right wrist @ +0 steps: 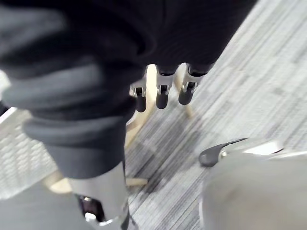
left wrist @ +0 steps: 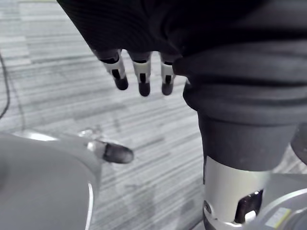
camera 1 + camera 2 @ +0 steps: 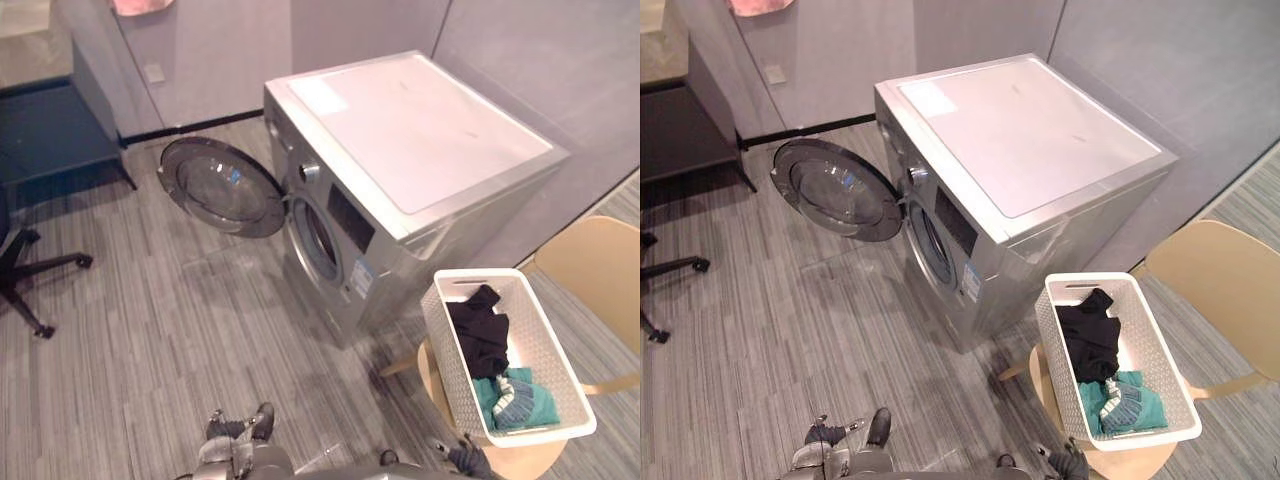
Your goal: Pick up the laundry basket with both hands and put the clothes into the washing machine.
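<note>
Left eye view: silver front-loading washing machine (image 3: 420,150) against grey wall, round glass door (image 3: 222,188) swung open over striped grey floor (image 3: 150,340). Just right of it, white perforated plastic laundry basket (image 3: 438,335) on pale round wooden chair (image 3: 598,272), with black garment (image 3: 480,335) and teal garment (image 3: 527,402) inside. Left hand (image 3: 243,428) low at bottom edge, well apart from basket; right hand (image 3: 466,458) near its front corner. Black office chair base (image 3: 35,285) far left.

Right eye view: same layout, clothes in basket, door open.

Left wrist view: fingers (image 2: 143,72) straight, hanging over floor, holding nothing.

Right wrist view: fingers (image 1: 162,93) extended, empty. White lattice wall and wooden legs beyond.
</note>
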